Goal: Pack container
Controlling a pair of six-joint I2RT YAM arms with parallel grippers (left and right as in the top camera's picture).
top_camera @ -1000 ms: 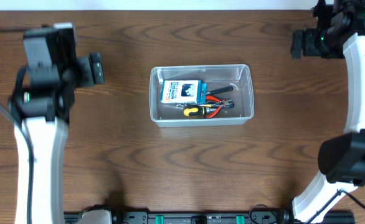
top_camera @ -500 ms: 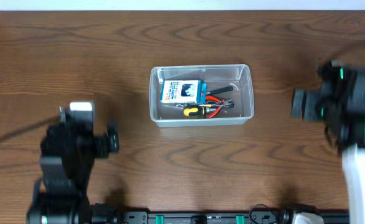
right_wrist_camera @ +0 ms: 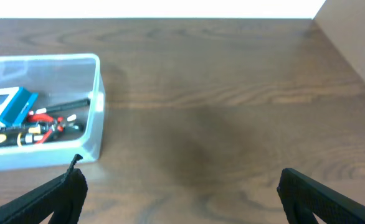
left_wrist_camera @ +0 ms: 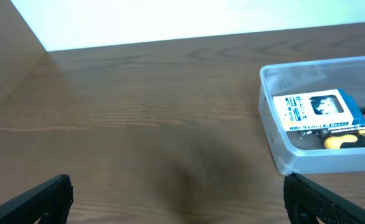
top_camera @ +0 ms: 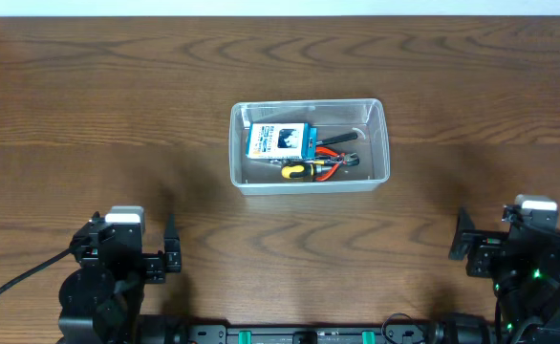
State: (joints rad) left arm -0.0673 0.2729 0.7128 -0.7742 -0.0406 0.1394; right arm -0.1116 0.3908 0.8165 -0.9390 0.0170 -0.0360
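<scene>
I have drawn back to the near edge: left pincer (top_camera: 170, 256) and right pincer (top_camera: 462, 247) spread wide, empty. The container (top_camera: 309, 184) sits mid-table, well apart, box (top_camera: 278, 140) and tools (top_camera: 326, 164) inside. Packing looks done.

Filled container (left_wrist_camera: 271, 134) beyond wide-apart fingers (left_wrist_camera: 40, 198)
</scene>
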